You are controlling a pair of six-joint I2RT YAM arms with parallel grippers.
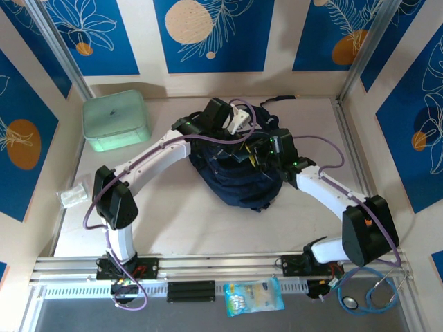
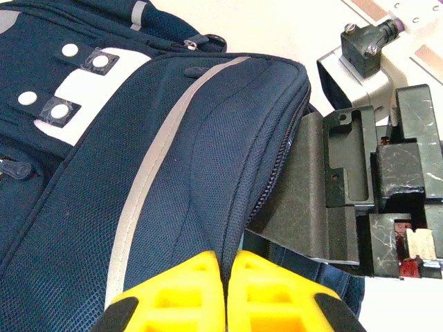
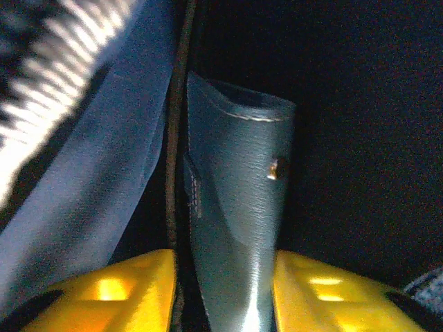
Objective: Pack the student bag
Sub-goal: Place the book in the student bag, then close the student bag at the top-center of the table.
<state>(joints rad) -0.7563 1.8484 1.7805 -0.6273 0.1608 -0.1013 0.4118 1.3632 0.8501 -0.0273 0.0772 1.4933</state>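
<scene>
Dark navy fabric student bag [image 1: 235, 173] sits mid tabletop [image 1: 173, 228], left gripper [image 2: 225, 259] pinched shut on its zip edge. Right gripper [image 3: 225, 277] is inside it, jaws narrowly parted around a grey-green leathery case [image 3: 239, 173]; widen fully, then pull straight out so nothing snags

Your top view: bright, even, soft shadows. Left wrist: sharp, well lit. Right wrist: dim, upper-left blurred.
</scene>
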